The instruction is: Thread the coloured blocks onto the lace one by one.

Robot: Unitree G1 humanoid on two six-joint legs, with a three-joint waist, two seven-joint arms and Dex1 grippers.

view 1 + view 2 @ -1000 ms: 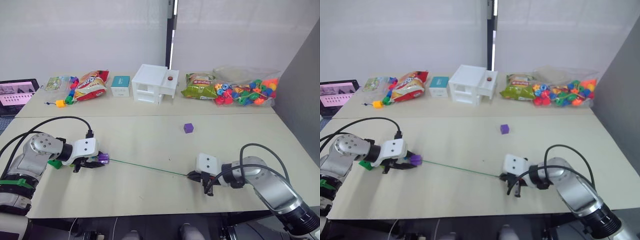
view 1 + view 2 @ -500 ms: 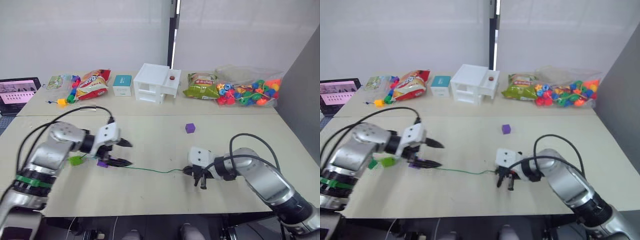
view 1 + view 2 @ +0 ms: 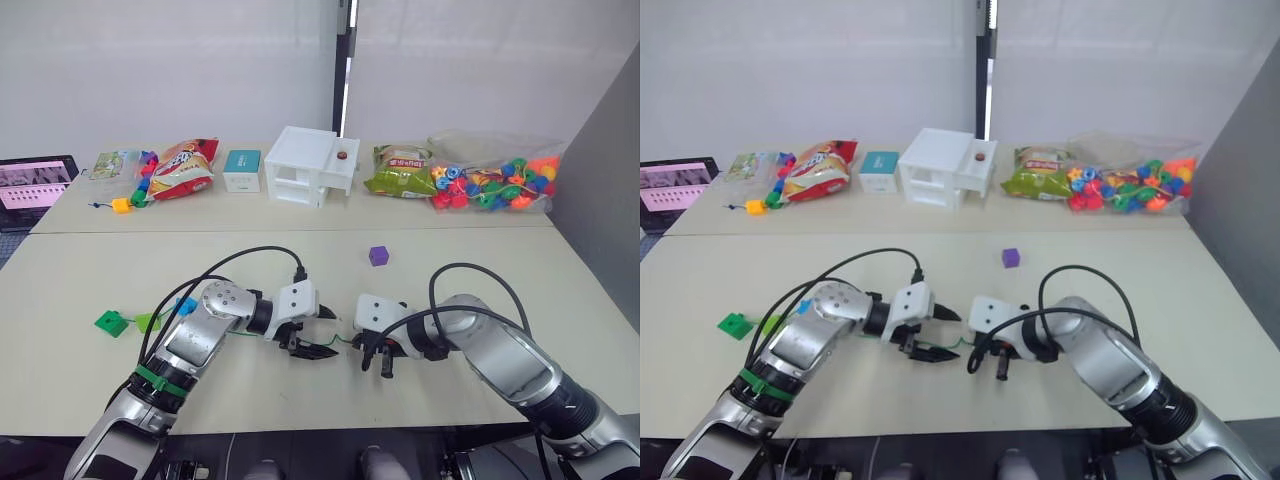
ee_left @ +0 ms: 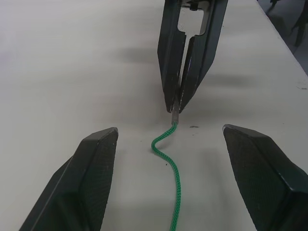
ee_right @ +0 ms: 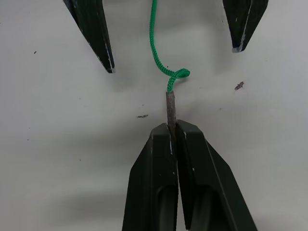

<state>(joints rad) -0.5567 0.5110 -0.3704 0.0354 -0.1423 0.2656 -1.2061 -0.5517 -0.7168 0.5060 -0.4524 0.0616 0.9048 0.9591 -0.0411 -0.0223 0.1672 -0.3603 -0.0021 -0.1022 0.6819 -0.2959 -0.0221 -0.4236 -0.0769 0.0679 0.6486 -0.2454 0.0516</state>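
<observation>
The left gripper has swung in from the far left, jaws wide, empty. The right gripper pinches the lace by its stiff tip, which points straight into that gap.

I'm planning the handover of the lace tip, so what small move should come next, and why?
Probably close the left gripper on the lace just behind its grey tip. Its fingers stand open on either side of the cord, while the right gripper is shut on the tip.
</observation>
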